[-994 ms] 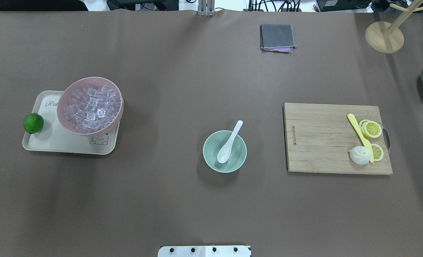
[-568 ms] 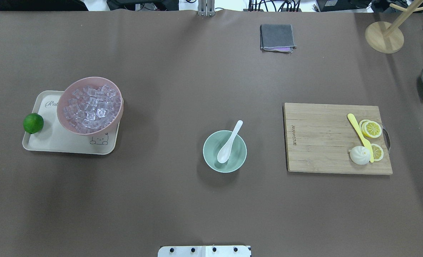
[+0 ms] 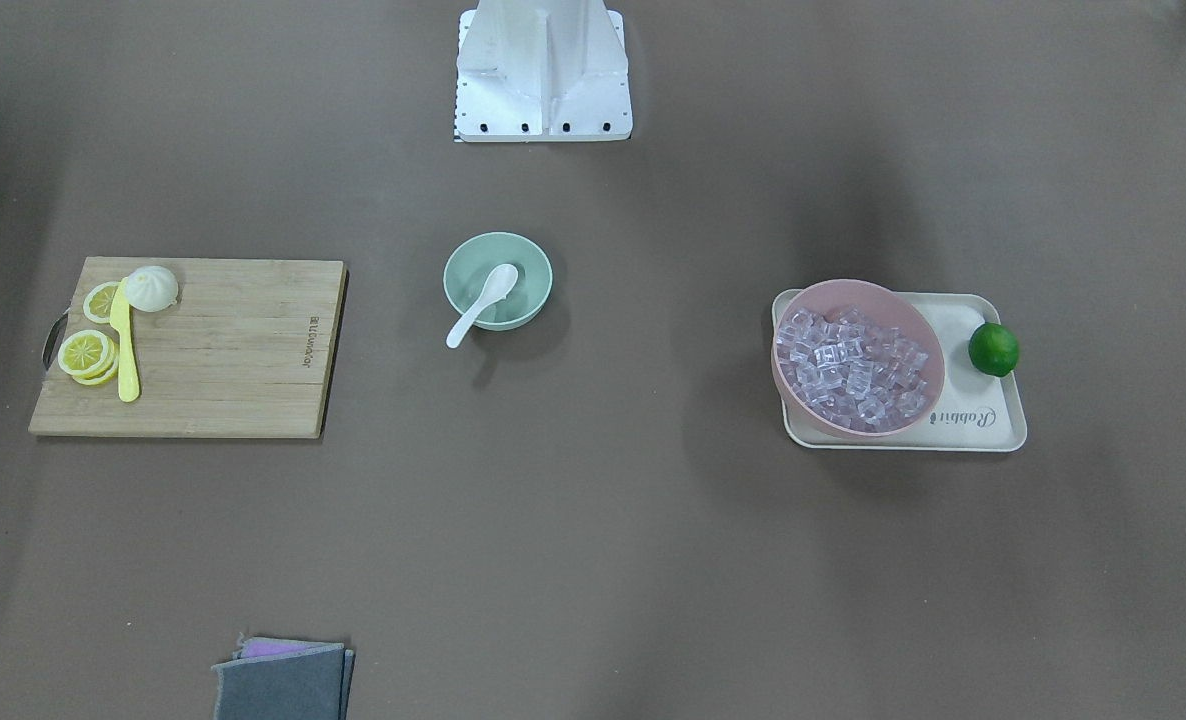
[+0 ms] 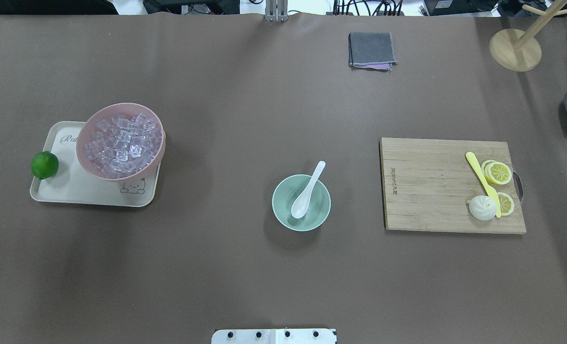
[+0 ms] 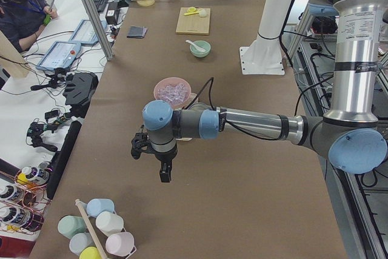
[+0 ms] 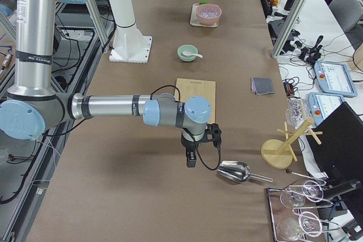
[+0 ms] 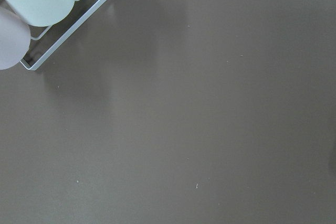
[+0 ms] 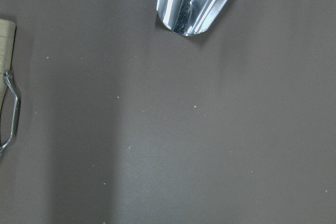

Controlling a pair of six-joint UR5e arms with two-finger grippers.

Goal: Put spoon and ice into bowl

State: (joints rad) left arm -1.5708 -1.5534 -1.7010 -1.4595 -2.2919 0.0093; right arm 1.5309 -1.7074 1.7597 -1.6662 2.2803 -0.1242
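The white spoon lies in the mint-green bowl at the table's middle, scoop inside and handle over the far rim; both also show in the front view, spoon and bowl. The ice fills the pink bowl on the left. No ice shows in the green bowl. My left gripper hangs over bare table far from the pink bowl. My right gripper hangs beside a metal scoop. Both grippers show only in side views, so I cannot tell whether they are open or shut.
The pink bowl sits on a cream tray with a lime. A cutting board holds a yellow knife, lemon slices and a bun. A grey cloth, a wooden stand and a cup rack stand at the table's edges.
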